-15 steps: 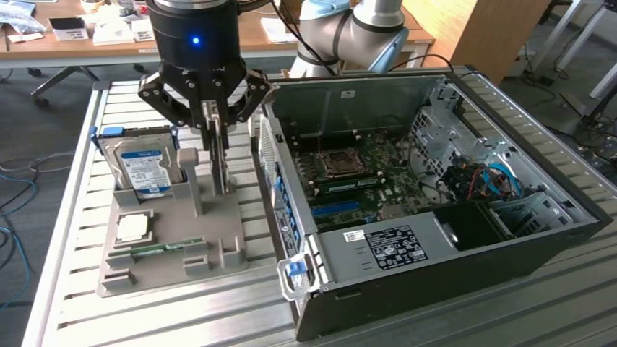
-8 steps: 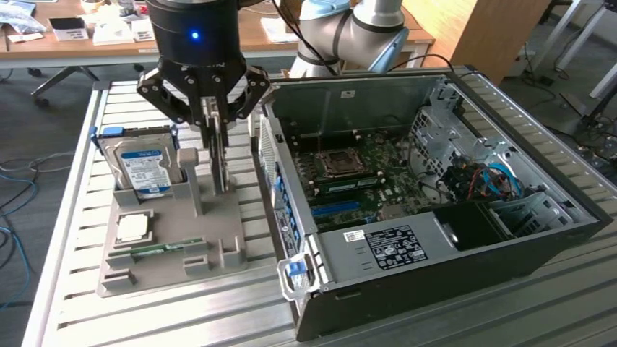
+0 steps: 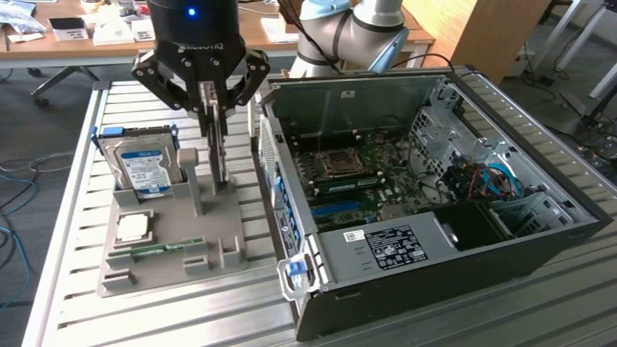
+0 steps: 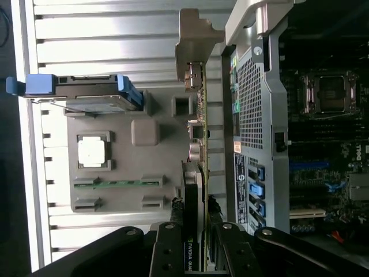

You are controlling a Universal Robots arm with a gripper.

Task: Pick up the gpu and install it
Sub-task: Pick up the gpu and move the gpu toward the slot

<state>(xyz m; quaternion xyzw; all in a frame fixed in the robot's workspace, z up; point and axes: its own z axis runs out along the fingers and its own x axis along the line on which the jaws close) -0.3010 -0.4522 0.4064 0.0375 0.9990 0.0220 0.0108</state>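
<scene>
Slatted metal counter [image 3: 144, 318] is seen nearest the camera, along the lower edge of the exterior view. At centre left a grey holder [image 3: 173, 269] is found on it, carrying a blue-labelled hard drive [image 3: 144, 168] upright at its far left corner, a processor chip [image 3: 132, 228] and a green memory stick [image 3: 154, 250]. Right of these, the gpu [image 3: 219, 157] is stood on edge, clamped near its top between the partly closed jaws. An open computer case [image 3: 434, 283] is placed at the right.
</scene>
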